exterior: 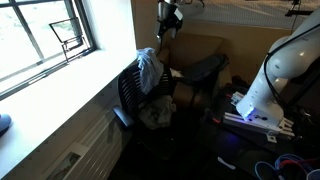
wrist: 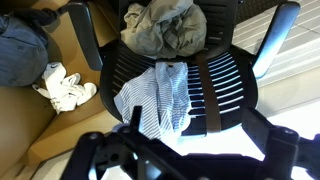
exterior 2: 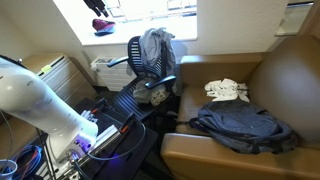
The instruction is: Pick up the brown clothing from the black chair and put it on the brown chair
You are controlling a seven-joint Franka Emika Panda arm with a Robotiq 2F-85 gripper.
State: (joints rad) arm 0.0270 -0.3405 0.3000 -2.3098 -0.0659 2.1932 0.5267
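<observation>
The black chair [exterior: 128,95] [exterior 2: 140,68] [wrist: 222,95] stands by the window, its ribbed back seen from above in the wrist view. The brown clothing [wrist: 165,28] [exterior 2: 157,45] [exterior: 148,68] lies on the seat. It is bunched up, and a separate whitish-blue striped garment [wrist: 160,98] hangs down the ribs. My gripper [exterior: 170,18] [wrist: 207,132] hovers above the chair back, open, with nothing between its dark fingers [wrist: 133,120]. It does not touch the clothing. The brown chair [exterior: 205,52] [exterior 2: 290,75] [wrist: 60,125] stands beside the black one.
On the brown chair's seat lie a dark charcoal backpack [exterior 2: 240,125] [wrist: 20,50] and a small white item [exterior 2: 227,90] [wrist: 65,88]. The white robot base [exterior: 275,75] [exterior 2: 40,100] stands close by, with cables [exterior 2: 25,160] near it. The bright windowsill [exterior: 60,95] runs behind the black chair.
</observation>
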